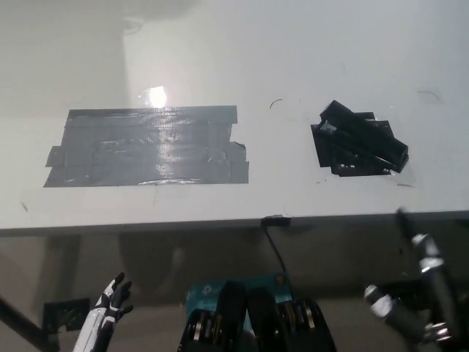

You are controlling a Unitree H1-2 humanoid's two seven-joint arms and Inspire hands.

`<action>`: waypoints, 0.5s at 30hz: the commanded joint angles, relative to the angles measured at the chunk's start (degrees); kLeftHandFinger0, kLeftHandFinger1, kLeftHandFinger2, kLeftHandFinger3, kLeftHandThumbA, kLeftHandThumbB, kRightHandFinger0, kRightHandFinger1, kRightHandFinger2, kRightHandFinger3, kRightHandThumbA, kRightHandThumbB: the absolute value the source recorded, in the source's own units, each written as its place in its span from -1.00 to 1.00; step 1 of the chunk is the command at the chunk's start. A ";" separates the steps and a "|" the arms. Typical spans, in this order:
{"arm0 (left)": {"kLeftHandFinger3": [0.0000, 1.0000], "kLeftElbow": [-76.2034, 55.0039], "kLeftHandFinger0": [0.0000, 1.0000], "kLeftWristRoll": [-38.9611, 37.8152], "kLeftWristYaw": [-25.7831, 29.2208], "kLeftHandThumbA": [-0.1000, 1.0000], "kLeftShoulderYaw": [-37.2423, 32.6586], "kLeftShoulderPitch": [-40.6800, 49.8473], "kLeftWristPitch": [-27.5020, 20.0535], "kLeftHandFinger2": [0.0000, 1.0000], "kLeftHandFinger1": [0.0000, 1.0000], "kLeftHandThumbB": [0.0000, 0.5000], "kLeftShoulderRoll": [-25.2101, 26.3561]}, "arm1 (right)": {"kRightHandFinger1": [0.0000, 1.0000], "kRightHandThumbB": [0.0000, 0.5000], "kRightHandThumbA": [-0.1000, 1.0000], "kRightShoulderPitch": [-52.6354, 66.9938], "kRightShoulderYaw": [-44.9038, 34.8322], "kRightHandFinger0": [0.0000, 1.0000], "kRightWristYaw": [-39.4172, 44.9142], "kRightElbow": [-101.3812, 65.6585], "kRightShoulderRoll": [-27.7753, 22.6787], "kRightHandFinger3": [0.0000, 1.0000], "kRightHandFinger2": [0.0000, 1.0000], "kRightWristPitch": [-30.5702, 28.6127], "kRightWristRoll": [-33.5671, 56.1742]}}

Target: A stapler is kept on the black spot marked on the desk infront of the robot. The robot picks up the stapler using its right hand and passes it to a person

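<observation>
Nothing of the task done yet, by the look of it: black stapler (363,137) lying untouched on the black tape spot (331,163) at the right of the white desk (293,59), tilted across the spot, one end towards top left. Pickup, lift and handover to a person all left to do. Right hand (418,293) low at bottom right, below the desk edge, well apart from the stapler; dark, blurred, partly cut off by the frame, fingers impossible to tell. Left hand (110,304) resting at lower left beneath the desk, fingers spread, holding nothing. Large patch of grey tape (146,147) on the left of the desk. No person in view
</observation>
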 commanded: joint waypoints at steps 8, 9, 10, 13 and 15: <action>1.00 -1.19 0.88 -1.17 -0.49 0.88 0.50 0.72 -2.69 1.00 1.00 1.00 0.05 | 1.00 0.01 0.61 -28.18 -9.42 1.00 7.68 -13.94 -12.32 1.00 1.00 29.53 1.21; 1.00 -1.03 0.89 -1.17 -0.47 0.88 0.53 0.56 -2.79 1.00 1.00 1.00 0.04 | 1.00 -0.10 0.63 -30.56 -9.08 1.00 8.60 -11.29 -12.73 1.00 1.00 29.69 1.27; 1.00 -1.15 0.89 -1.19 -0.44 0.87 0.61 0.65 -2.76 1.00 1.00 1.00 0.05 | 1.00 -0.15 0.66 -33.19 -8.66 1.00 9.81 -7.76 -12.64 1.00 1.00 29.69 1.34; 1.00 -0.63 0.88 -1.23 -0.54 0.87 0.59 0.23 -3.23 1.00 1.00 1.00 0.09 | 1.00 -0.16 0.80 -37.76 -7.21 1.00 11.50 1.15 -11.73 1.00 1.00 29.69 -1.68; 1.00 -0.81 0.89 -1.35 -0.66 0.86 0.57 0.28 -3.08 1.00 1.00 1.00 0.04 | 1.00 -0.17 0.78 -40.13 -5.71 1.00 11.09 7.61 -11.39 1.00 1.00 29.69 -2.08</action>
